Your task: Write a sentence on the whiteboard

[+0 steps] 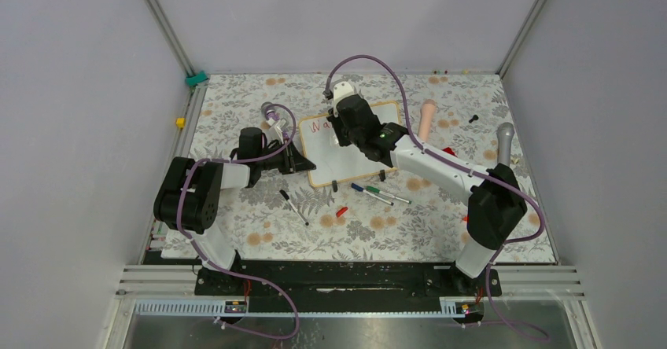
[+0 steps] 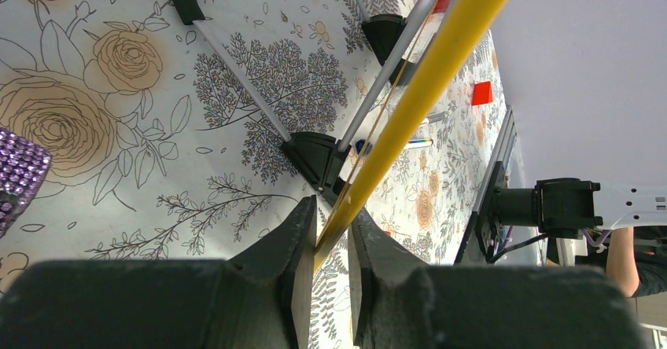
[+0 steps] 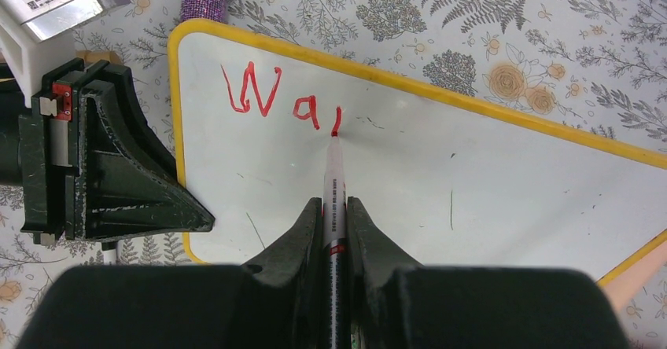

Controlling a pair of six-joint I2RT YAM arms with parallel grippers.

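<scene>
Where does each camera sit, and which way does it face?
Top external: above and behind the arms, looking down at the table and whiteboard; both arms show.
Left wrist: on the left arm, looking along the left gripper, shut on the board's yellow frame.
Right wrist: on the right arm, looking down past the right gripper, holding the red marker at the red letters.
Shared: all show the whiteboard.
</scene>
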